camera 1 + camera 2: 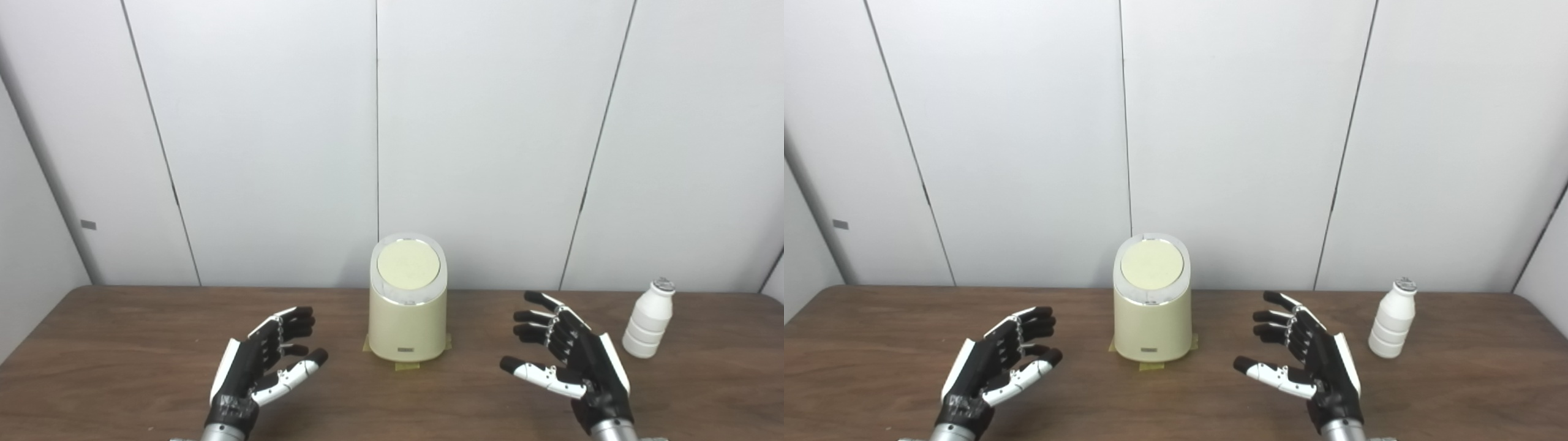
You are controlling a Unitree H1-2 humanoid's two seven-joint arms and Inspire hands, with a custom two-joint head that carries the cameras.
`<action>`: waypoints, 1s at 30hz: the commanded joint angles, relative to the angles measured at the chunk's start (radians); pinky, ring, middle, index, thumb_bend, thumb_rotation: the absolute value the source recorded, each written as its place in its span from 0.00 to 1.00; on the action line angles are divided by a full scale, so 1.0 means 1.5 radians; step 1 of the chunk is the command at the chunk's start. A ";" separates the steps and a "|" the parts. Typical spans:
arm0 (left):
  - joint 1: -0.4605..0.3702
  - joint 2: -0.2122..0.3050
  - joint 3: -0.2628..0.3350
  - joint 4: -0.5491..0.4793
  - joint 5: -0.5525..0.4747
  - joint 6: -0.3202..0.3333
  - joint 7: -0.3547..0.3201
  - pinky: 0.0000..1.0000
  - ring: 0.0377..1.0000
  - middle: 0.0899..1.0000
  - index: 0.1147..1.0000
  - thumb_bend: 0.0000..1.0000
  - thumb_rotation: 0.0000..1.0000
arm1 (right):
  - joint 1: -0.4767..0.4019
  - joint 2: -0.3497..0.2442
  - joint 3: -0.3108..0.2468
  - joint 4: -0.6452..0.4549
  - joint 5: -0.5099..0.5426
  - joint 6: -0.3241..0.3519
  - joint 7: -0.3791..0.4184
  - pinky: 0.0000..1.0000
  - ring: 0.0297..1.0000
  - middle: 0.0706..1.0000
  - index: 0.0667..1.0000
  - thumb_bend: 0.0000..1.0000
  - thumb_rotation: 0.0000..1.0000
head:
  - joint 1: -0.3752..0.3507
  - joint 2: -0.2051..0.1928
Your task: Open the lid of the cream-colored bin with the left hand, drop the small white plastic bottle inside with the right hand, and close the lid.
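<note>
The cream-colored bin [408, 318] stands upright at the table's middle, its round lid [408, 264] shut flat on top. The small white plastic bottle [648, 319] stands upright at the right, near the table's back edge. My left hand [263, 361] is open and empty, hovering low to the left of the bin, palm turned toward it. My right hand [569, 361] is open and empty between the bin and the bottle, apart from both. The same scene shows in the right eye view, with the bin [1152, 306] and the bottle [1392, 319].
The brown wooden table [122, 343] runs the full width. Yellow tape tabs [407, 366] sit under the bin's base. White wall panels [478, 135] stand close behind the table's back edge.
</note>
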 commanded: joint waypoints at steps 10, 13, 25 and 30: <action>-0.028 0.008 0.001 -0.013 0.000 -0.020 0.001 0.65 0.76 0.74 0.76 0.70 0.24 | -0.022 -0.005 0.001 -0.023 -0.011 -0.020 -0.001 0.60 0.61 0.63 0.73 0.76 0.07 | 0.000 0.001; -0.028 0.007 0.002 -0.013 0.000 -0.020 0.002 0.65 0.76 0.74 0.76 0.70 0.24 | -0.022 -0.002 -0.001 -0.023 -0.003 -0.018 0.002 0.64 0.62 0.63 0.73 0.76 0.07 | -0.001 0.000; -0.038 -0.009 0.002 -0.016 0.017 -0.013 0.028 0.65 0.76 0.79 0.81 0.70 0.32 | -0.026 -0.002 0.000 -0.015 -0.005 -0.017 0.002 0.63 0.62 0.64 0.74 0.75 0.08 | 0.004 -0.011; -0.061 -0.027 0.004 -0.025 0.020 0.003 0.047 0.74 0.84 0.86 0.90 0.76 0.39 | -0.030 -0.007 -0.002 0.000 -0.004 -0.030 0.003 0.65 0.62 0.63 0.73 0.75 0.08 | 0.008 -0.019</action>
